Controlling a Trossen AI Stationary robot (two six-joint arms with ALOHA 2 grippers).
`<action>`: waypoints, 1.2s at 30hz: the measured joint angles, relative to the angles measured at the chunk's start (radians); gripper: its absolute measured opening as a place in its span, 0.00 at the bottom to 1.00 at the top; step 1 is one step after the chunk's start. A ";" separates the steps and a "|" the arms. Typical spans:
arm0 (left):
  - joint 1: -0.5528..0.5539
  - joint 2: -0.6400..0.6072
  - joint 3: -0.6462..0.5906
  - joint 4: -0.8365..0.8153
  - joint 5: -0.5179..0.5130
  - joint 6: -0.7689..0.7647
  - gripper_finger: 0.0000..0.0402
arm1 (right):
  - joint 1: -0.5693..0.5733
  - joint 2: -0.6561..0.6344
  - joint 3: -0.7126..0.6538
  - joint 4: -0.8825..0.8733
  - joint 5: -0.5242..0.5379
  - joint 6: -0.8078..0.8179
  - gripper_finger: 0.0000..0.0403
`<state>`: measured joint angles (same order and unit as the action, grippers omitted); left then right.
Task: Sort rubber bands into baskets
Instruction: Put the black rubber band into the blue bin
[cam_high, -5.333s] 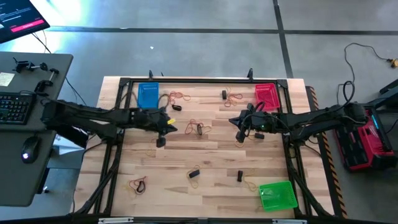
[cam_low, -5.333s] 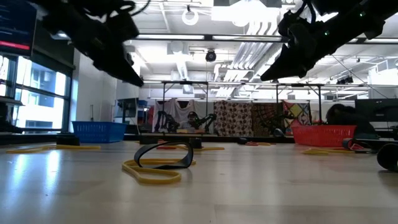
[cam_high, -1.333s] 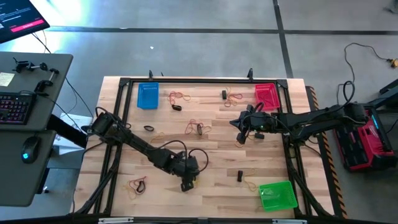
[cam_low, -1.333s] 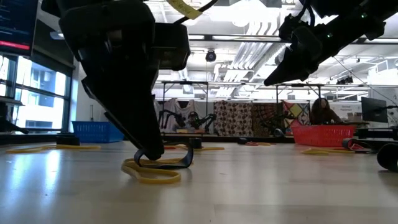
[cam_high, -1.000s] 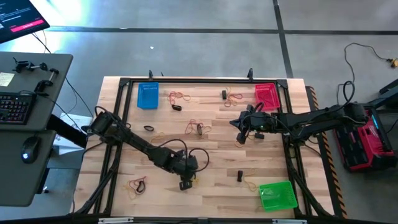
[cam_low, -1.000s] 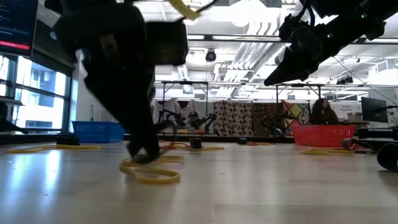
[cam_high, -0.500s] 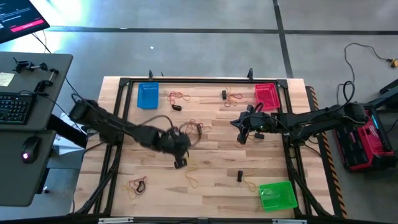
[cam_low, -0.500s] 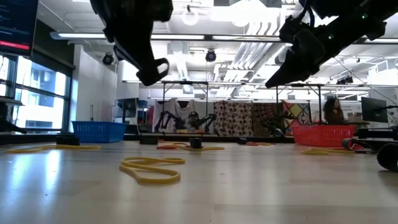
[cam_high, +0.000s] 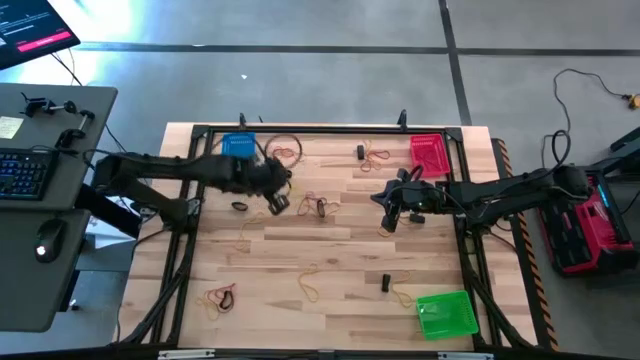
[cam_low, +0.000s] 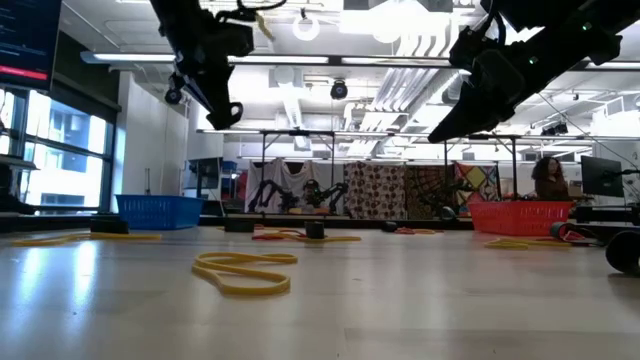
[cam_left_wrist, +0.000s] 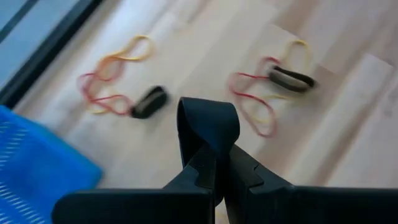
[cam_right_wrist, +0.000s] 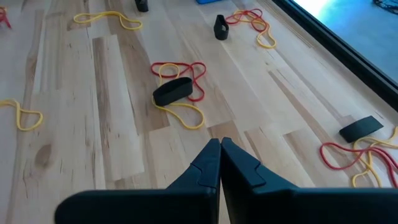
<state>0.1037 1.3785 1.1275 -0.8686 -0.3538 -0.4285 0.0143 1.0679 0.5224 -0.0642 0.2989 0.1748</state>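
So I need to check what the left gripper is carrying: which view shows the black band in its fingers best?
The left wrist view: the black rubber band loops up from the shut left gripper. The high view shows only that gripper near the blue basket; in the low view it hangs dark against the ceiling lights.

No text, label or number can be read anywhere in view

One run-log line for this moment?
left gripper: shut on black rubber band, near blue basket | right gripper: shut, idle mid-table | yellow band: on table
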 joint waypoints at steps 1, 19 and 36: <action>0.025 -0.006 0.000 -0.001 0.000 0.013 0.00 | 0.000 0.000 0.000 0.000 0.000 0.001 0.00; 0.412 -0.020 -0.151 0.029 0.067 0.105 0.00 | -0.001 0.000 0.000 0.001 0.016 0.000 0.00; 0.764 0.062 -0.151 0.063 0.189 0.274 0.00 | -0.001 0.000 0.000 0.001 0.024 0.025 0.00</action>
<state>0.8673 1.4400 0.9760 -0.8055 -0.1647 -0.1548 0.0132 1.0679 0.5224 -0.0635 0.3225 0.1998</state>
